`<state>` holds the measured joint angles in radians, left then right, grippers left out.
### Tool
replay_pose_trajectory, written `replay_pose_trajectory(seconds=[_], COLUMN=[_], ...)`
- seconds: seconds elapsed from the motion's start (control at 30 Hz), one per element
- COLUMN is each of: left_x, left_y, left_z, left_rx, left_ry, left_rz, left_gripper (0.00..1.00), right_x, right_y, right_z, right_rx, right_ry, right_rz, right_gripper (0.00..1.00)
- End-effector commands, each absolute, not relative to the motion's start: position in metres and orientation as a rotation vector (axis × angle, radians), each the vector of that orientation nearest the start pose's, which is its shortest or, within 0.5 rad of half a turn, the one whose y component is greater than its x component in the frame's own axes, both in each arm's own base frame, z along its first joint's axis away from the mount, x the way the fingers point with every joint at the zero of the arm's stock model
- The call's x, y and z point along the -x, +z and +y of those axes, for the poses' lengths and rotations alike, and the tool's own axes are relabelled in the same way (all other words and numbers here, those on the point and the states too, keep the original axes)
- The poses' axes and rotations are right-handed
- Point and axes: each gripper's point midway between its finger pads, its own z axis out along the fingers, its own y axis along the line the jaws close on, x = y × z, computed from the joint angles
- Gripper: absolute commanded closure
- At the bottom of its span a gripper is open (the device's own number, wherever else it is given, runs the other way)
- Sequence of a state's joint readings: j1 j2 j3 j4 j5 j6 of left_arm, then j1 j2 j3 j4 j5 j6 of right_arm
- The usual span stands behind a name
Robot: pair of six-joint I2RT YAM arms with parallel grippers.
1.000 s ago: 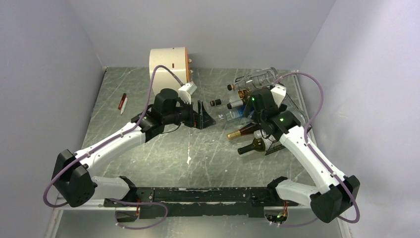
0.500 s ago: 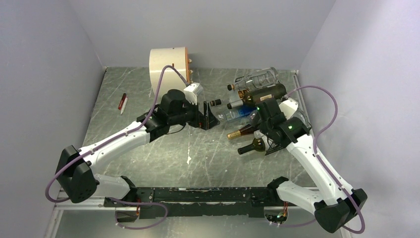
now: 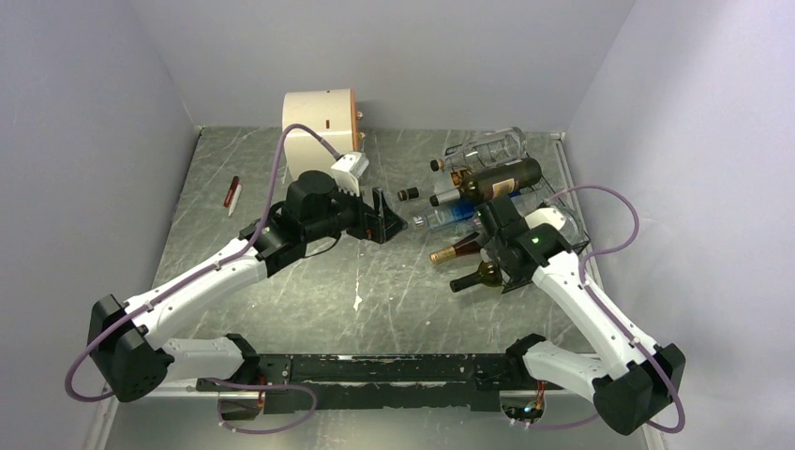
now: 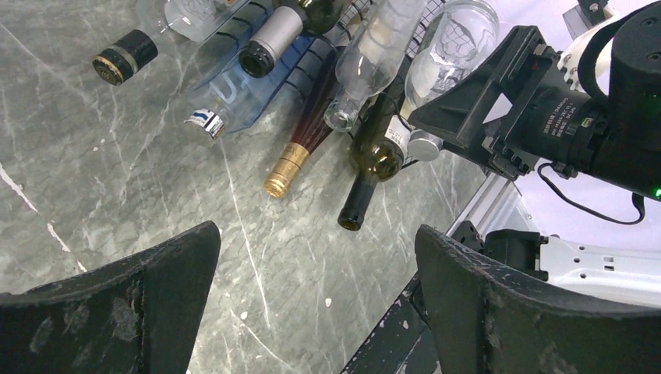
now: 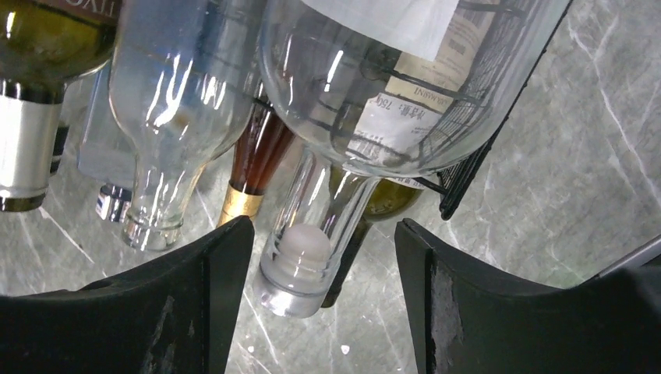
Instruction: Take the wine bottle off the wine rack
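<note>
Surface [image 3: 375, 300]: grey marbled sheet inside pale walls, with the rack at the far right.

Right end effector [image 5: 323, 226]: released. Its fingers stand on either side of the neck of a clear wine bottle [image 5: 390, 93], with a gap showing on both sides, so nothing is gripped yet.

Wine bottle: lies in the wine rack [image 5: 466, 173] with its body inside the black mesh. The stoppered neck juts out over the surface towards the middle.

Neighbours: another clear bottle [image 5: 156, 117] and a gold-foiled bottle [image 5: 240, 204] lie close beside that neck.

Left end effector [image 4: 316, 238]: released and wide apart, holding nothing. It hovers over bare surface a little short of the bottle mouths.

Also present: cream drum [image 3: 319, 117] and red pen [image 3: 232, 194] on the left half, well away from the rack.

Step in hand: closing on the neck. It would likely go best with the neck centred between the fingers and a firm hold on the glass above the stopper. The pull should then follow the bottle's own axis so the neighbours stay put.

Change from a second ago: the right end effector has moved from above the upper bottles to this lower neck, and its fingers have narrowed. The left arm has barely moved and is still near the bottle mouths.
</note>
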<state>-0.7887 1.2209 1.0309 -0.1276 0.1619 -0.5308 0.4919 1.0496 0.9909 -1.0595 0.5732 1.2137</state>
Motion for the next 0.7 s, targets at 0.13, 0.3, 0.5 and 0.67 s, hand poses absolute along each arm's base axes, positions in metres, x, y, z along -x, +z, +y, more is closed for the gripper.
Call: replay_pose_trajectory(seconds=[0.13, 0.3, 0.5, 0.67], left_x=[-0.248, -0.249, -0.25, -0.249], left_y=[0.267, 0.271, 0.27, 0.271], left_z=[-0.313, -0.311, -0.312, -0.311], left_rx=[-0.382, -0.382, -0.396, -0.391], left_ry=[-0.98, -0.97, -0.961, -0.966], left_rz=[1.984, 1.974, 1.982, 1.973], left_gripper=[0.02, 0.02, 0.02, 0.02], right_x=[-0.244, -0.25, -0.251, -0.25], right_y=[0.166, 0.16, 0.152, 0.147], right_z=[0.04, 0.045, 0.046, 0.042], right_rx=[-1.164, -1.188, -1.23, -1.246], right_ry=[-0.075, -0.036, -0.024, -0.04], right_rz=[2.037, 2.021, 2.002, 1.98], right_gripper=[0.3, 0.31, 0.31, 0.3])
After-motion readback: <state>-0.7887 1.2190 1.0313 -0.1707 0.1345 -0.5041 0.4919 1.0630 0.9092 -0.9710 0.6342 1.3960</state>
